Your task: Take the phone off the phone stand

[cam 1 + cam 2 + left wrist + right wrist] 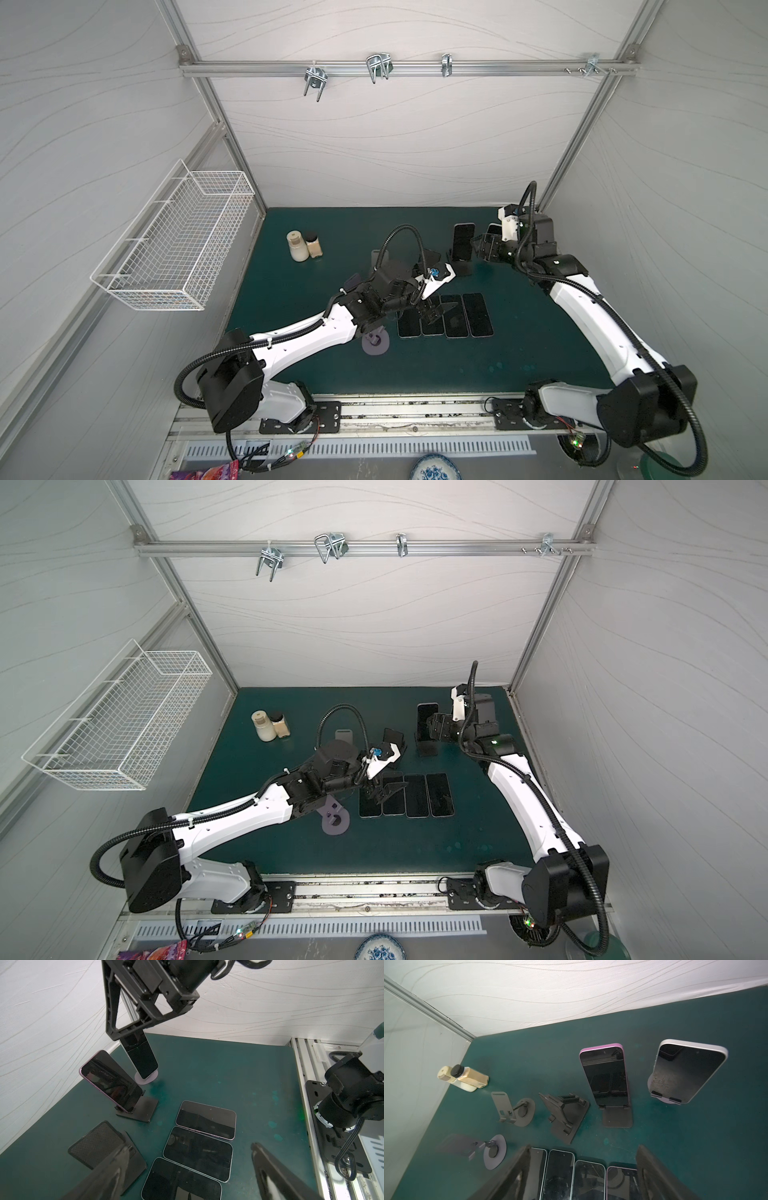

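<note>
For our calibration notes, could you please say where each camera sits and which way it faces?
Top views: high in front, looking down on the table; left arm, right arm show.
Left wrist: over flat phones, facing the right gripper; left fingers show.
Right wrist: faces the stands; right fingers show.
Both wrists see the pink phone.

Lab cell: aluminium frame (407,68), white panels (395,137)

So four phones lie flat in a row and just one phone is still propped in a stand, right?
Not quite: two phones are still propped in stands, not one. The right wrist view shows both, the pink-edged phone and the white-edged phone. The row of four flat phones is as you say.
</note>
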{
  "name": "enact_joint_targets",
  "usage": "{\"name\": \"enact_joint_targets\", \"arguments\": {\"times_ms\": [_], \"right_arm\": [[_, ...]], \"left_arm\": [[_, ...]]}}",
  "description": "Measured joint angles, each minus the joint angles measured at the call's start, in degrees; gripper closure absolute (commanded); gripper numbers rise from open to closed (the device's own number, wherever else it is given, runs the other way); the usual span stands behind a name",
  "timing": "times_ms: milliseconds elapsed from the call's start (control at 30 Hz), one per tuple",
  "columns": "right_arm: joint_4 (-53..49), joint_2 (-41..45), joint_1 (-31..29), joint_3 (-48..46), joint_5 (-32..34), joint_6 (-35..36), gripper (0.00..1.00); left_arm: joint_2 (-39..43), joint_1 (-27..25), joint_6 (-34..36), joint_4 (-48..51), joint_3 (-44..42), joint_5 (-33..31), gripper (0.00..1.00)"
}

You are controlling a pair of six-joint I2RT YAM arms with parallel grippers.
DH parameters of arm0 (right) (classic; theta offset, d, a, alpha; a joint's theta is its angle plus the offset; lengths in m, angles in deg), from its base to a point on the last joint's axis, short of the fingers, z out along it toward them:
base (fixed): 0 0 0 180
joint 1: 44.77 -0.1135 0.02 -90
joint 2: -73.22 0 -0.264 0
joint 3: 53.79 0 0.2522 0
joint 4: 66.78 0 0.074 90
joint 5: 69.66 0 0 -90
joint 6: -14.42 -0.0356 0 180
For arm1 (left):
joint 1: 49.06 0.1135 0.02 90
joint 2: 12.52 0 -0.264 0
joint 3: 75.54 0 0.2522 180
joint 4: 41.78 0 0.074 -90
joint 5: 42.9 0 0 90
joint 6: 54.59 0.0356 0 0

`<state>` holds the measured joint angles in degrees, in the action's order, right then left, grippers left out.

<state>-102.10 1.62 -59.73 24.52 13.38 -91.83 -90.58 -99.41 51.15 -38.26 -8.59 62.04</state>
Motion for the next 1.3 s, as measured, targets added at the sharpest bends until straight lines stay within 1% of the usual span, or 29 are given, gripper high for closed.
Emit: {"name": "enact_joint_targets", "arguments": {"times_ms": [233,400,600,933,1167,1300], "right_arm": [[4.92,-0.04,0.00,-4.31,-1.01,-0.37,0.23],[8.98,-0.04,0.00,-6.75,-0.70,-0.44,0.22],[13.22,-0.59,0.00,-8.68,0.68,-0.42,0.22],[13.88,-2.51,-0.50,-8.70,1.90,0.09,0.19],[15.98,-6.99,-0.90,-8.20,2.23,4.37,0.18],[15.76,-11.32,-0.92,-5.01,2.32,6.69,0.14]], "left_arm": [[0.00,0.00,-1.11,-1.31,-0.90,-4.92,0.07],[-0.11,0.02,-2.38,-1.44,-0.90,-6.86,0.07],[-0.17,0.00,-3.15,-1.73,-0.90,-7.13,0.07],[-0.17,0.00,-6.45,-3.45,-0.96,-7.23,0.07],[-0.31,0.07,-10.19,-4.96,-1.36,-7.23,0.07],[-0.66,0.11,-11.72,-5.38,-1.38,-7.26,0.07]]}}
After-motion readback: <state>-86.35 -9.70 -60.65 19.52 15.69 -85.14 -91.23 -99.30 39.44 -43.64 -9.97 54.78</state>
